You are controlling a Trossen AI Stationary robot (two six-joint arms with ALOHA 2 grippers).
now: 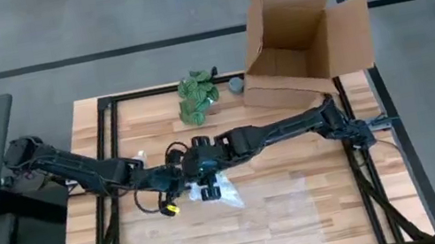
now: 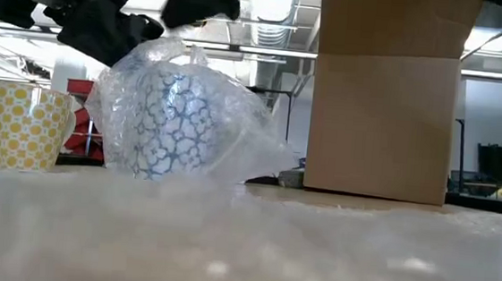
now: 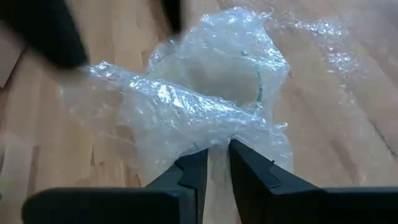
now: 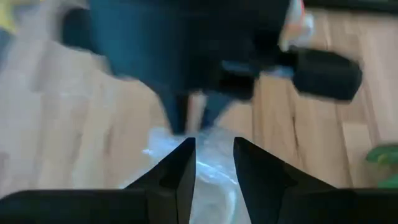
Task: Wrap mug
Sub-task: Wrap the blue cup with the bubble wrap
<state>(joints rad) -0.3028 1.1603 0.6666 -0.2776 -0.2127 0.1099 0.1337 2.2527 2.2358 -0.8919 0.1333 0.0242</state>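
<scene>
The mug [image 2: 170,121], white with a blue pattern, stands upright on the table inside a bundle of clear bubble wrap [image 2: 226,112]. It also shows through the wrap in the left wrist view [image 3: 217,81]. Both grippers meet over it at the table's middle. My left gripper [image 3: 217,163] comes from the left and is shut on the wrap. My right gripper [image 4: 214,163] comes from the right, with its fingers open and nothing between them. From above, the arms hide the mug, and only a tail of wrap [image 1: 228,190] shows. My left gripper pinches a gathered fold of the bubble wrap [image 3: 216,142] between its two fingers, beside the mug's upper part. The wrap is bunched in several layers there and drawn up over the mug, which stands on the table. My right gripper is open and empty above the bubble wrap [image 4: 214,171], coming at it from above and slanting from the right. The mug below stays on the table.
An open cardboard box [image 1: 301,35] stands at the far right. A green leafy bunch [image 1: 198,96] and a small grey round object [image 1: 235,85] lie left of it. A yellow patterned cup [image 2: 26,127] stands at the left of the low view. More bubble wrap [image 2: 242,248] covers the near tabletop.
</scene>
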